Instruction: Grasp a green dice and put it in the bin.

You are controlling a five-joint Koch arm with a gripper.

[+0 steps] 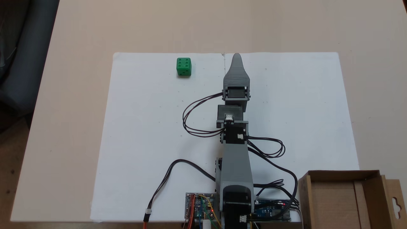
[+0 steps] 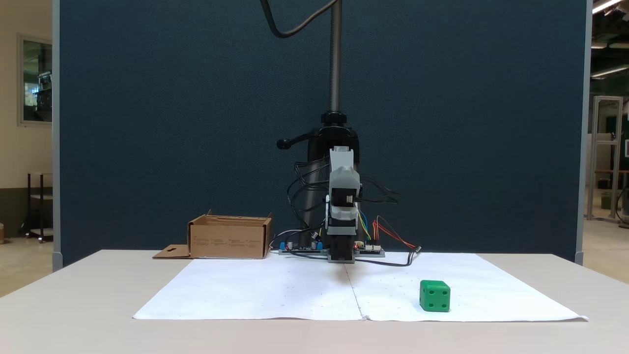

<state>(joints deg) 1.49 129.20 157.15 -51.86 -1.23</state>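
The green dice (image 1: 183,66) (image 2: 435,296) lies on the white paper, near the paper edge farthest from the arm's base. It is left of the arm in a fixed view from above and right of it in a fixed view from the front. My gripper (image 1: 237,57) (image 2: 341,259) is stretched out high over the paper's middle seam, well apart from the dice. Its jaws lie one over the other, so no gap can be read. The bin (image 1: 340,174) (image 2: 228,241), a brown cardboard box, stands beside the arm's base with its top open.
White paper sheets (image 1: 143,143) cover the tan table. Circuit boards (image 1: 200,206) and looping black cables (image 1: 197,127) lie around the arm's base. A dark blue partition (image 2: 147,123) stands behind the table, with a camera pole (image 2: 335,59) above the arm.
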